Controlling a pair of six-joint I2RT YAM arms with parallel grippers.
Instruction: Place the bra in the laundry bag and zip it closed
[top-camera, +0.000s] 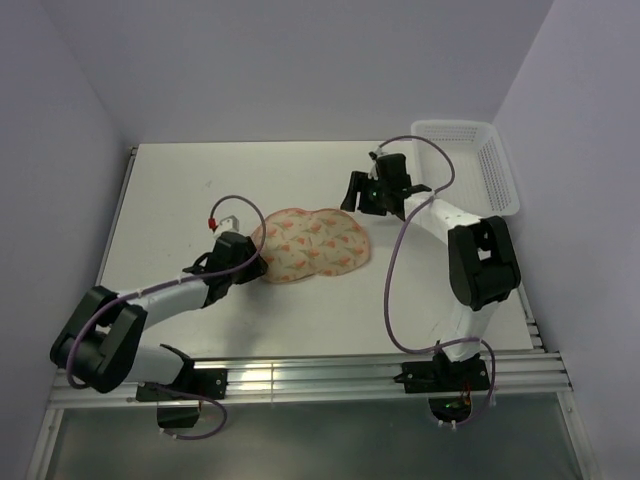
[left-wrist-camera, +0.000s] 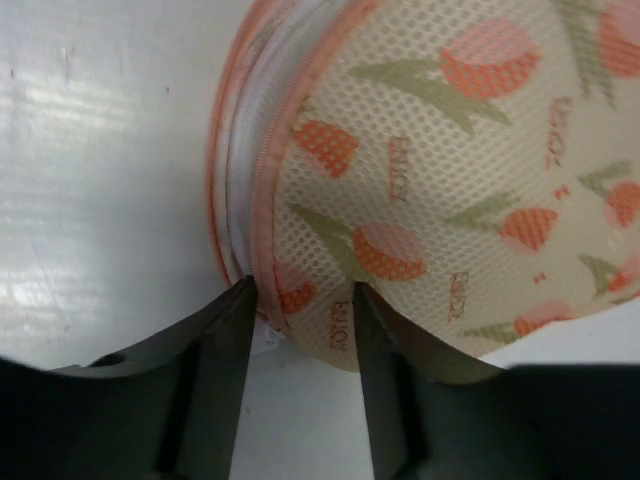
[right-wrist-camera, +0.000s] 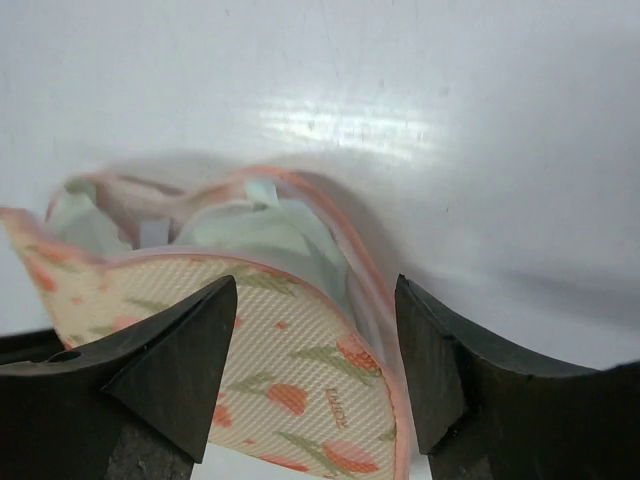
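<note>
The laundry bag (top-camera: 312, 245) lies in the middle of the table, folded over with its tulip print up. In the right wrist view its rim (right-wrist-camera: 300, 370) gapes and the pale mint bra (right-wrist-camera: 265, 235) shows inside. My left gripper (top-camera: 257, 262) is at the bag's left end. In the left wrist view (left-wrist-camera: 303, 295) its jaws are open around the bag's zip rim (left-wrist-camera: 262, 200). My right gripper (top-camera: 352, 194) is open and empty, just above the bag's far right end; it also shows in the right wrist view (right-wrist-camera: 315, 290). The zip pull is not clearly visible.
A white perforated plastic basket (top-camera: 470, 160) stands at the back right corner, just behind the right arm. Bare white table (top-camera: 180, 190) lies to the left of and in front of the bag. Walls close in on both sides.
</note>
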